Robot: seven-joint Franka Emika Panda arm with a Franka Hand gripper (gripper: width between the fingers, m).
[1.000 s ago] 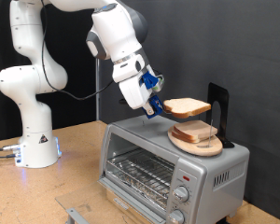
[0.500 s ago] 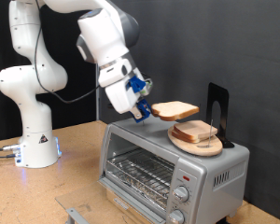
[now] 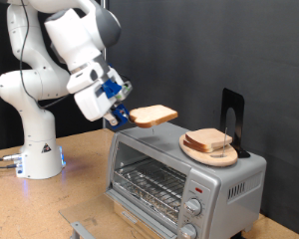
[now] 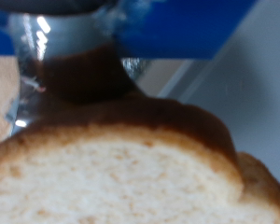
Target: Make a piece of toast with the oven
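My gripper (image 3: 123, 117) is shut on one edge of the piece of toast (image 3: 154, 116), a pale tan slice with brown crust held flat in the air. It hangs just above the top of the silver oven (image 3: 179, 169), near the oven's end at the exterior view's left. The oven's glass door is folded down open, with the wire rack (image 3: 149, 183) visible inside. In the wrist view the held slice (image 4: 112, 177) fills the frame close to the camera, blurred, with the dark fingers (image 4: 84, 70) behind it.
A wooden plate (image 3: 211, 152) with more bread slices (image 3: 209, 140) rests on the oven's top towards the exterior view's right, beside a black upright stand (image 3: 232, 118). Round knobs (image 3: 194, 207) run down the oven's front. The arm's white base (image 3: 35, 149) stands at the left.
The arm has carried the slice away from the plate towards the exterior view's left, across the oven's top. The stack on the plate has stayed put.
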